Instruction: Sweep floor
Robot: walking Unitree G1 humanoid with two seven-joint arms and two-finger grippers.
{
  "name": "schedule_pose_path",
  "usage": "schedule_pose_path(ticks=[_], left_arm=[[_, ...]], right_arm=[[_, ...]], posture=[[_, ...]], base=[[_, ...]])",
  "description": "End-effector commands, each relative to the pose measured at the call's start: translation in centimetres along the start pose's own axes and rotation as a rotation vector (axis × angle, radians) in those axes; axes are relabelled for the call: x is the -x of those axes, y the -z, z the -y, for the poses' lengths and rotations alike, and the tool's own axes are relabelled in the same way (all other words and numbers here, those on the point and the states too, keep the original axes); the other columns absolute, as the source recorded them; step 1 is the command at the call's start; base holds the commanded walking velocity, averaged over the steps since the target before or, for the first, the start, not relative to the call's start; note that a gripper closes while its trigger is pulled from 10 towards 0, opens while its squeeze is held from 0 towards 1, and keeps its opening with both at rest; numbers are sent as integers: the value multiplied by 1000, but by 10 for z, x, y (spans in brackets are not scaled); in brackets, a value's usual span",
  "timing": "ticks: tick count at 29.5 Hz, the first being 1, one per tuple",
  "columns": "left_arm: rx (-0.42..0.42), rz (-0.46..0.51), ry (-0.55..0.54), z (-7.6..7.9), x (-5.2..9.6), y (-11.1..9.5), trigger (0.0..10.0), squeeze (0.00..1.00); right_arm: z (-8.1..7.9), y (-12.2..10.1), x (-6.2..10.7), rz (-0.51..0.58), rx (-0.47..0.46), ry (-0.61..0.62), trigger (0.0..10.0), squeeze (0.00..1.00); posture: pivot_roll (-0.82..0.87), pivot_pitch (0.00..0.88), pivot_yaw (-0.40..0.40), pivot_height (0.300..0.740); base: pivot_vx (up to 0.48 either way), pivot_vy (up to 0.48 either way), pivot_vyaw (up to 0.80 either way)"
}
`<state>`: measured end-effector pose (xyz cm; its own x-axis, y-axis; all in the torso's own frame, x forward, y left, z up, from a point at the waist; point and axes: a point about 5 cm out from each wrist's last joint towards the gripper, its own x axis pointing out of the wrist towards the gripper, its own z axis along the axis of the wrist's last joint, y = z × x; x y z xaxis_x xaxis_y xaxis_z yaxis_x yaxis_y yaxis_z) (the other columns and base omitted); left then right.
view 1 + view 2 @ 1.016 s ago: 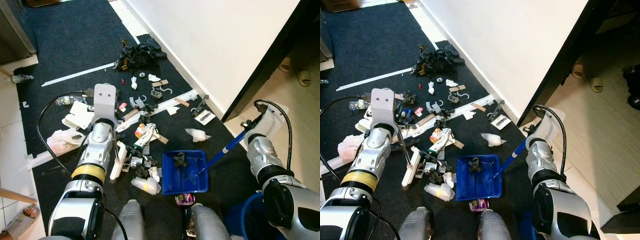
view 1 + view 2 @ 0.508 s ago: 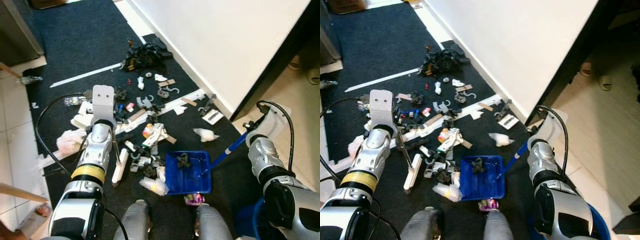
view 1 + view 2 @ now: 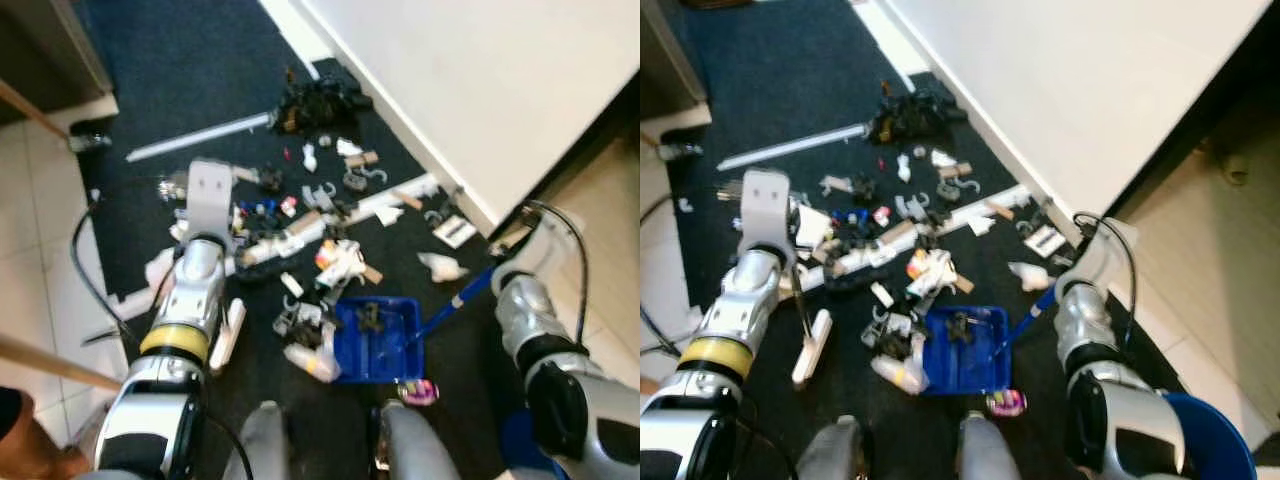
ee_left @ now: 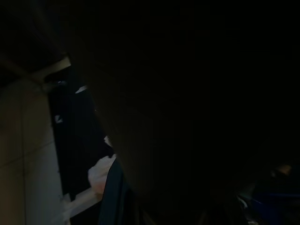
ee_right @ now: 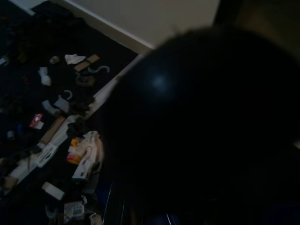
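- Floor: a dark carpet (image 3: pixel 200 60) along a white wall (image 3: pixel 500 80), with pale tiles on my left side.
- Dustpan: the blue dustpan (image 3: pixel 381 345) lies flat on the carpet just ahead of my feet. A few dark scraps sit inside it; most of the tray is bare.
- Dustpan handle: the blue handle (image 3: pixel 455 303) slants up toward my right arm (image 3: pixel 525 310). I judge that arm to be holding it, but the right jaws are hidden, so I cannot tell whether they are pressed together or spread.
- Brush: a white brush head (image 3: pixel 227 335) rests on the carpet left of the dustpan, below my left arm (image 3: pixel 190 300). The left jaws are likewise hidden; their state cannot be told.
- Litter: a loose pile (image 3: pixel 305 330) lies touching the dustpan's left edge. A wider scatter (image 3: pixel 320 215) of paper, clips and strips stretches toward the wall, and a black tangle (image 3: pixel 315 100) lies beyond.
- Wrist views: very dark and blurred; possibly litter on carpet, nothing firmer.
- Progress: early. Little is collected; nearly all litter remains to be swept in.
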<state>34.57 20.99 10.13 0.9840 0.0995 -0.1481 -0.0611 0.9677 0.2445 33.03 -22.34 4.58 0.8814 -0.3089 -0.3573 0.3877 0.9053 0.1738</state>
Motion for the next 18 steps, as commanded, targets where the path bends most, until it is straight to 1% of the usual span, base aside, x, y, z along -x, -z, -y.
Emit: schedule_pose_path(ticks=[1,9,11,12,15,18], left_arm=[[-26,-3,13,1,0,-1,10000,0],[-12,-6,12,1,0,-1,10000,0],[13,4,3,0,0,-1,10000,0],[13,4,3,0,0,-1,10000,0],[-24,-6,1,0,-1,-1,10000,0],[-29,-8,1,0,-1,-1,10000,0]], right_arm=[[4,-4,-1,17,-32,9,10000,0],[6,-4,-1,20,-34,15,10000,0],[6,-4,-1,19,-34,15,10000,0],[6,-4,-1,19,-34,15,10000,0],[6,-4,-1,20,-35,11,10000,0],[6,-4,-1,21,-35,10,10000,0]], posture=[[111,79,-44,740],[112,79,-43,740],[112,79,-43,740],[112,79,-43,740],[112,81,-46,740],[112,81,-46,740]], base=[[0,-480,0],[0,-480,0],[0,0,0],[0,0,0],[0,0,0],[0,0,0]])
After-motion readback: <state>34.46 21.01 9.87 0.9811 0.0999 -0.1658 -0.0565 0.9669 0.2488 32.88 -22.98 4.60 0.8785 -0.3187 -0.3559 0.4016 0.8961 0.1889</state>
